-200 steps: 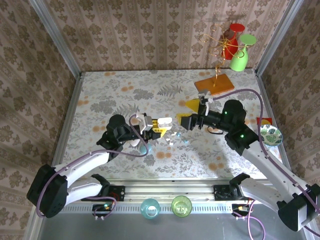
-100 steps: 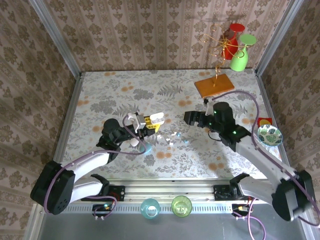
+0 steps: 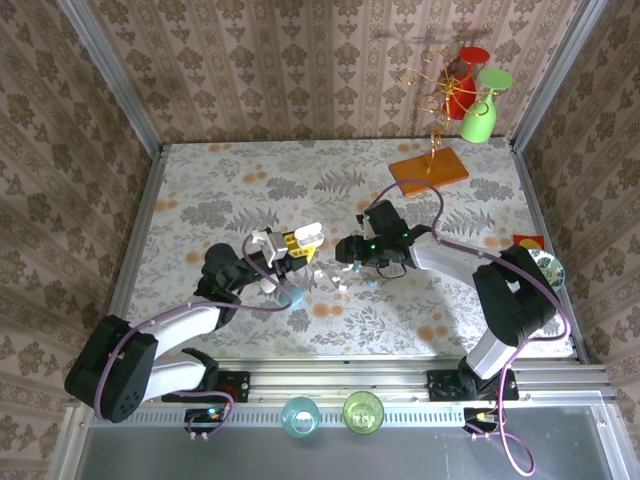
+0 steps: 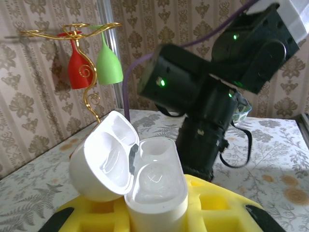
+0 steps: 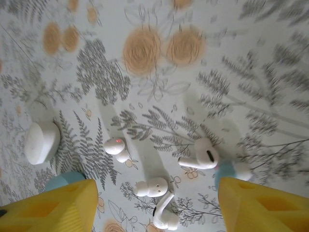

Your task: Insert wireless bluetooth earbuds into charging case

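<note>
Table [image 3: 220, 190] w/ floral cloth takes up the whole floor. R arm [image 3: 450, 262] is stretched left across the middle, L arm [image 3: 170, 325] angles in from the near-left corner. Far right: gold wire stand [image 3: 435, 75] w/ a red glass [image 3: 462, 85] and a green glass [image 3: 480, 115] hanging upside down, and an orange board [image 3: 428, 170] flat at its foot.

Left gripper [image 3: 302, 243] sits left of centre, yellow fingers clamped on the charging case [image 4: 154, 188]. The case is white, lid flipped open to the left, both wells facing up and bare.

Right gripper [image 5: 157, 193] is just right of it, pointing down at the cloth. Jaws stand fairly wide, gripping nothing.

Small white oval case [image 5: 41, 142] lies shut on the cloth off to one side. A teal shape [image 5: 67, 178] peeks from behind one yellow finger; can't tell what it is.

Earbuds [image 5: 150, 186]: four white ones loose on the cloth in the gap under the R jaws, near table centre, none in the case. A pale blue bit [image 5: 239, 170] lies beside them.
</note>
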`<state>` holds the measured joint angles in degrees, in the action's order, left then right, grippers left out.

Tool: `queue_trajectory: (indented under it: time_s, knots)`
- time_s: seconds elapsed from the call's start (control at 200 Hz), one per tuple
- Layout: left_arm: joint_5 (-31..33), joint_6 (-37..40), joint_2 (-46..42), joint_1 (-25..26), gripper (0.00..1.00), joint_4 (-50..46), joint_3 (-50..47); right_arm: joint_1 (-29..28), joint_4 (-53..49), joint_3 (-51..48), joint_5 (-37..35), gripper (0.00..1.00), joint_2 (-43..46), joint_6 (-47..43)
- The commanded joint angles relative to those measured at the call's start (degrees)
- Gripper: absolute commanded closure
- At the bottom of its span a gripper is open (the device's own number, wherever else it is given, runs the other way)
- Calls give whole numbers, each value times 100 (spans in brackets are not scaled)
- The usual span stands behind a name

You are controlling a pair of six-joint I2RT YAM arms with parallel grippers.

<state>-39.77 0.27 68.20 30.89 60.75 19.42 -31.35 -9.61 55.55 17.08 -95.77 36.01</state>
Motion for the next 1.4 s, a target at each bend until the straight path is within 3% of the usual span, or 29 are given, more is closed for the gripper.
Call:
queue_trajectory:
  time_s: [0.0, 0.225, 0.74, 1.135, 1.395]
  knots:
    - [-4, 23, -9, -92, 100, 551, -95, -178, 248, 104, 155, 33, -255, 526]
    - [-80, 28, -10, -218, 100, 518, -45, -301, 431, -38, -26, 34, -438, 942]
    - [-242, 6, -75, -358, 100, 324, 52, -200, -304, 270, -778, 37, -685, 586]
    - [-280, 45, -49, -367, 100, 253, 97, -169, -556, 491, -978, 60, -964, 355]
    - [-301, 34, 0, -366, 100, 315, 88, -169, -662, 613, -962, 64, -1114, 271]
